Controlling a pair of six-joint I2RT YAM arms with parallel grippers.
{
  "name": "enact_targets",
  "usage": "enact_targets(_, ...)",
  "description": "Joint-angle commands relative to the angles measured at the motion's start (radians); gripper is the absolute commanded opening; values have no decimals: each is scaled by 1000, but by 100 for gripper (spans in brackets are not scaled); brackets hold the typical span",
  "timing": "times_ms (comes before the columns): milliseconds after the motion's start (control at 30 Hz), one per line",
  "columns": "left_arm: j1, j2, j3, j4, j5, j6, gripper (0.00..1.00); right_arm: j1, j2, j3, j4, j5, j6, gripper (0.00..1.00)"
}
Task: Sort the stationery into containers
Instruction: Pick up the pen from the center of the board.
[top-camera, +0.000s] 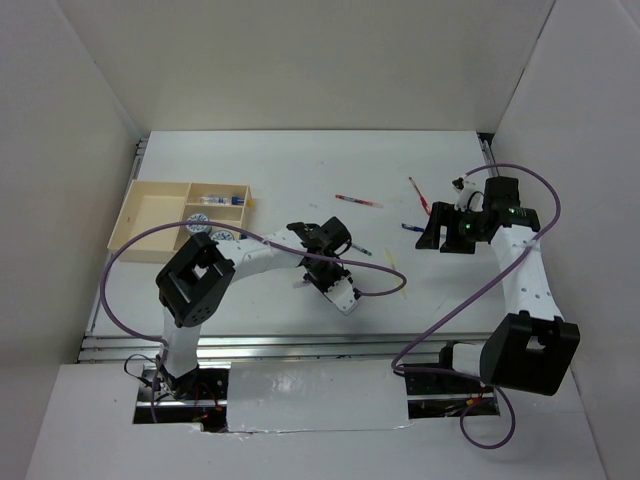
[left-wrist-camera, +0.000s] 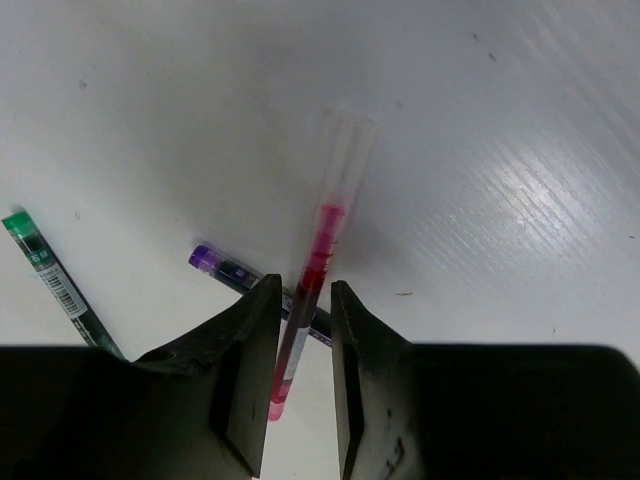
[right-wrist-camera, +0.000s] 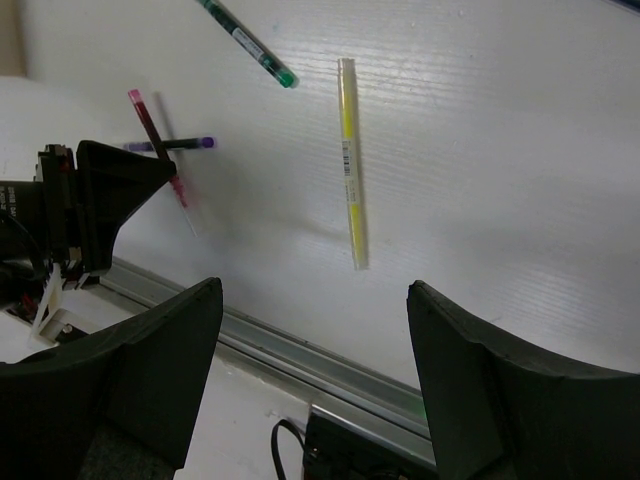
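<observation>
You are grabbing the red pen (left-wrist-camera: 315, 270), lying across a purple pen (left-wrist-camera: 225, 268); left gripper (left-wrist-camera: 305, 380) sits around it, not pinching yet; squeeze, then carry it to the tray (top-camera: 150, 208); right gripper (right-wrist-camera: 315, 330) gapes empty.

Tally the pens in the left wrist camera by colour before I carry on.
Green pen: 1
Purple-capped pen: 1
Red pen: 1
Total: 3
</observation>
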Motion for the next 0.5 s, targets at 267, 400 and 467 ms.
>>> enact_targets(267,-29,19,-31,2,32,29,35,-7,16,20,-4,-20,-9,81)
enact_targets(400,-30,37,-18,-18,37,19,32,-7,21,19,-6,-24,-13,80)
enact_targets(467,-32,37,-16,-21,44,9,29,-7,25,22,-7,-27,-13,80)
